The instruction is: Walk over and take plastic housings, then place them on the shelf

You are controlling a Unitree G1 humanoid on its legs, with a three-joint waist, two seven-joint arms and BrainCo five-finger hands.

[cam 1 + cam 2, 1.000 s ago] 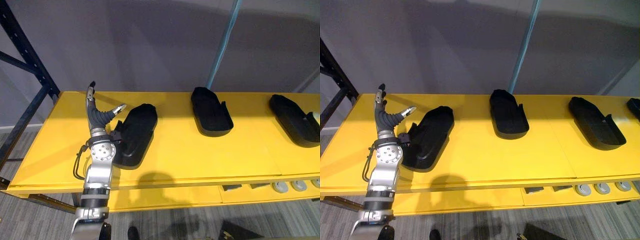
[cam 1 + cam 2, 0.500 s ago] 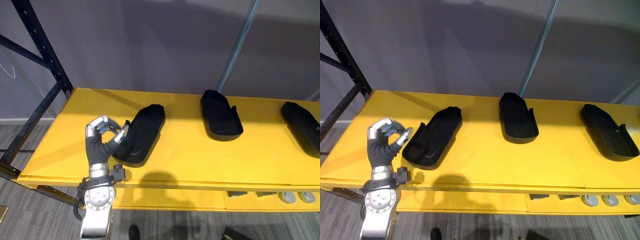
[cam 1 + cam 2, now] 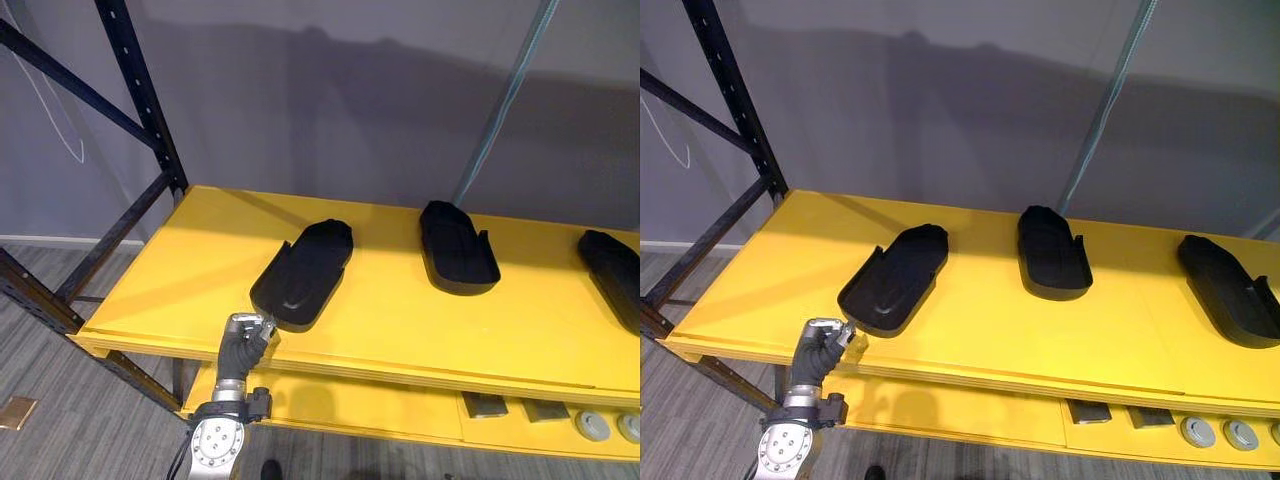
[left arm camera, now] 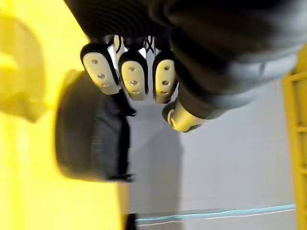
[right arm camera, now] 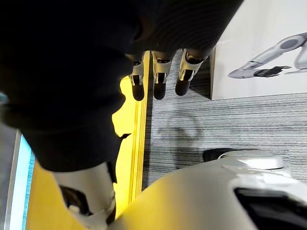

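Plastic housing (image 3: pixel 303 274): black, smooth, shoe-shaped shell lying on yellow shelf board (image 3: pixel 180 270)
Left hand (image 3: pixel 242 342): curled up, empty, at shelf's front edge
Right hand (image 5: pixel 159 72): hanging straight, loose

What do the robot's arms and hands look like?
The left hand has silver fingers, a dark ribbed cover over back and wrist, and a round silver-grey joint with small holes. The right hand shows silver, dark-tipped fingers beside a ribbed cover.

Rightmost housing (image 3: pixel 610 282) partly past view's edge
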